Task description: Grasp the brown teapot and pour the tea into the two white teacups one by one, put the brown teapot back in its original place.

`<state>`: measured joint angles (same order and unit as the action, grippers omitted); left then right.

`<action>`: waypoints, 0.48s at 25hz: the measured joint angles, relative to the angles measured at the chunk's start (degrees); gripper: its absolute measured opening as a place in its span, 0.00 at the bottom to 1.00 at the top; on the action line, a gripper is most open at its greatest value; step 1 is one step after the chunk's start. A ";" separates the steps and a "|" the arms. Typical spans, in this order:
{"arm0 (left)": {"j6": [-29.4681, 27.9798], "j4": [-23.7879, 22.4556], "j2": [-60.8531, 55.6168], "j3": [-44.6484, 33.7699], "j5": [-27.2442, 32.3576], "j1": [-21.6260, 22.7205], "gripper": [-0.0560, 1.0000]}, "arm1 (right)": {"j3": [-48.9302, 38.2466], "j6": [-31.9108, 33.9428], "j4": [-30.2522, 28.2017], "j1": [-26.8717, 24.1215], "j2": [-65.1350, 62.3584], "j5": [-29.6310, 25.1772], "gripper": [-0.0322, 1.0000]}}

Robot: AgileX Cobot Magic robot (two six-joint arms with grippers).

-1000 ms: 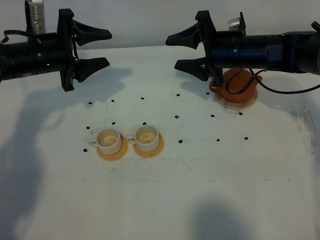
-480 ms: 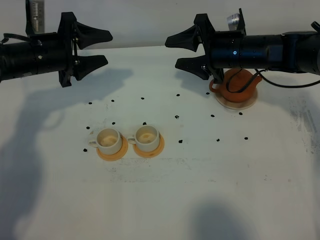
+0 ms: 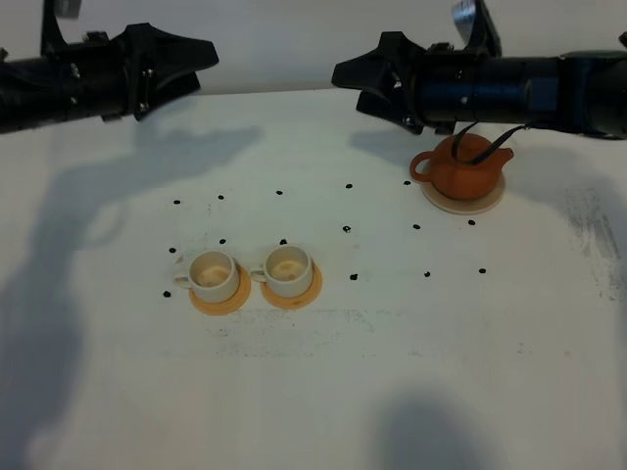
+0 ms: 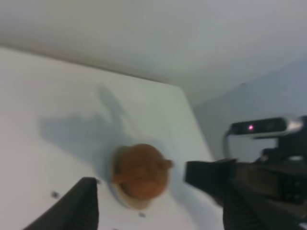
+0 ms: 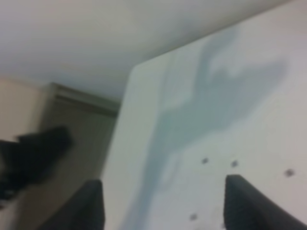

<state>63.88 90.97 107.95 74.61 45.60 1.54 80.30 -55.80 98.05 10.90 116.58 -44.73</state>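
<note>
Right now we see both grippers off the table w/ nothing held: left gripper (image 3: 201,67) jaws spread wide, right gripper (image 3: 358,86) likewise wide apart. The brown teapot (image 3: 468,168) sits upright on its cream saucer (image 3: 465,205), near the R arm. The left-side teacup (image 3: 213,272) and right-side teacup (image 3: 287,268) stand side by side on orange coasters (image 3: 221,306), well apart from the teapot.

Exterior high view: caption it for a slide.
Left gripper and right gripper hover open above the table; brown teapot sits on its cream saucer, two white teacups on orange coasters.
</note>
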 joint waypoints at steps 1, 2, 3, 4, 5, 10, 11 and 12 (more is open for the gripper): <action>0.83 -1.45 -0.85 0.21 -1.31 0.00 0.58 | 0.00 -0.65 -1.27 0.00 -0.58 1.33 0.56; 1.64 -3.16 -1.98 0.34 -2.68 0.00 0.58 | 0.14 -0.82 -2.99 0.00 -1.19 2.65 0.56; 2.44 -5.19 -3.13 0.45 -3.84 0.00 0.58 | 0.34 -0.95 -5.13 0.00 -1.69 3.77 0.56; 2.81 -7.00 -4.10 0.54 -5.25 0.00 0.58 | 0.71 -1.01 -6.93 0.00 -2.35 5.06 0.56; 2.86 -9.24 -5.28 0.60 -6.65 0.00 0.58 | 0.87 -1.01 -8.97 0.00 -3.02 6.29 0.56; 0.55 -20.83 -10.92 0.60 -12.15 0.00 0.58 | 1.09 -0.57 -17.23 0.29 -6.04 10.91 0.55; -0.72 -23.07 -11.88 0.60 -12.92 0.00 0.58 | 1.09 -0.32 -18.49 0.43 -6.42 11.48 0.55; -1.99 -25.80 -13.01 0.60 -13.80 0.00 0.58 | 1.09 -0.07 -19.98 0.61 -6.65 12.06 0.55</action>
<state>61.88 65.17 94.94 75.21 31.79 1.54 81.39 -55.87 78.07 11.51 109.93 -32.67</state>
